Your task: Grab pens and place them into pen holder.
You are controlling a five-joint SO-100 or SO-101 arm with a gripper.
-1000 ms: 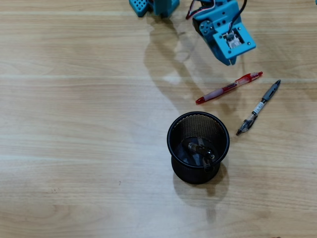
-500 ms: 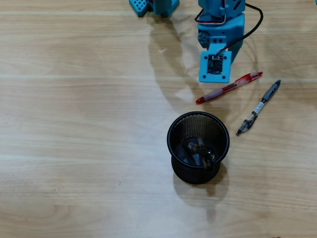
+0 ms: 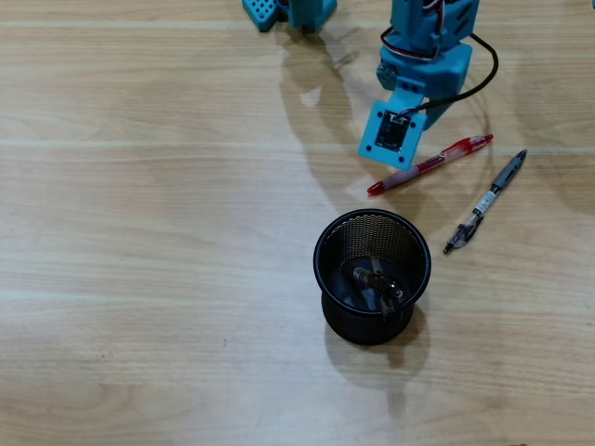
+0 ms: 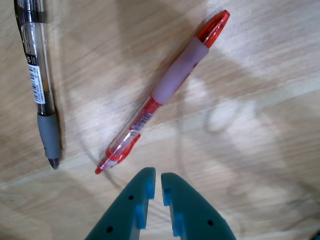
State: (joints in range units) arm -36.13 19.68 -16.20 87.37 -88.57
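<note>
A pale wooden tabletop point(image 3: 139, 232) fills the overhead view, with faint grain lines running across it. Over the last second the blue arm has swung from a spot off to the upper right of the red pen down and to the left, its fingertips still short of that pen, which suggests it is lining up for the next pickup. In the wrist view the fingers point(image 4: 154, 184) are pressed nearly together with only a thin slit between them, empty, entering from the bottom edge. The red pen point(image 4: 165, 90) lies flat on a diagonal just above and beyond the fingertips, its clip end nearest them and not touching them. A grey pen point(image 4: 40, 82) with a clear barrel lies well to the left in that view, roughly upright in the picture. In the overhead view the black mesh pen holder point(image 3: 327, 265) stands below the red pen point(image 3: 442, 159), near it but apart, and dark pen shapes already rest inside it. The fingers would need to spread before closing on the red pen.
</note>
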